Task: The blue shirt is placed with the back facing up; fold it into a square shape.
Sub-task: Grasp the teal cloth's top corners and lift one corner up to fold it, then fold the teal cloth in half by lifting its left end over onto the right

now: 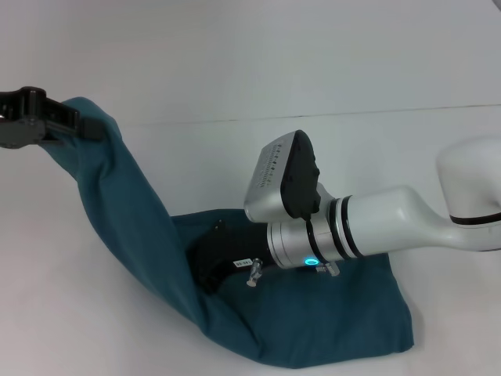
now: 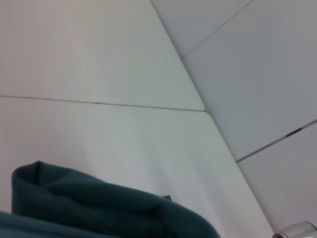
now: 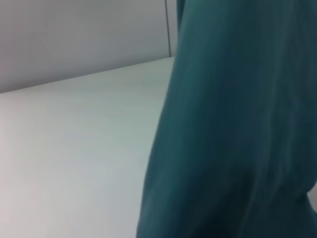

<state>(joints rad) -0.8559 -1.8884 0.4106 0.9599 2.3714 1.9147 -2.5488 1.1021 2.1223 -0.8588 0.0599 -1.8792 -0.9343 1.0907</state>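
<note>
1. Head view: blue shirt (image 1: 235,329) lay bunched on the white table (image 1: 70,313), its near edge close to the table's near edge. One long band of cloth rose off the heap to the left gripper (image 1: 47,121), which hung above the table, up and left of the shirt, closed on the raised cloth end. Bare table lay left of and behind the shirt. Fabric was soft, matte, plain teal. The right gripper (image 1: 210,270) sat low on the heap, its tip under a fold; couldn't tell how its jaws stood.
2. Left wrist view: a rounded fold of the shirt (image 2: 99,208) close to the camera, smooth table surface (image 2: 124,144) beyond it, with a thin seam line.
3. Right wrist view: shirt (image 3: 233,139) hung as a near-vertical creased sheet beside the lens, bare table (image 3: 69,148) next to it.
</note>
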